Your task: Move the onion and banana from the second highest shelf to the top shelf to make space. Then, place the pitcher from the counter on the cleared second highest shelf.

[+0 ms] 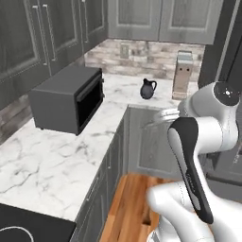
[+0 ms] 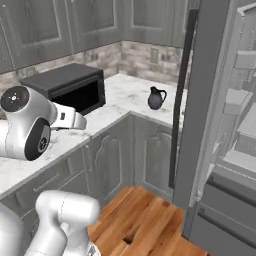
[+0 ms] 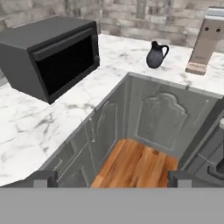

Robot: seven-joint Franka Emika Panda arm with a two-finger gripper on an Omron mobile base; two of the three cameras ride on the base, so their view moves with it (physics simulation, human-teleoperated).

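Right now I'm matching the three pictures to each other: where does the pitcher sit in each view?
Left base view: pitcher right of centre, upper part, on the counter.
Right base view: pitcher just right of centre, upper part.
Hand view: pitcher upper right.
Shared landmark: the dark microwave, left of it.

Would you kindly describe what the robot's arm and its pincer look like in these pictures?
The arm is built of glossy white rounded segments with a long black inlay down one link and dark joints. A round dark-grey cap with a small white mark closes the shoulder-like joint in both base views. The pincer shows as two small, blocky dark-grey finger tips at the bottom of the hand view. No cables are visible.
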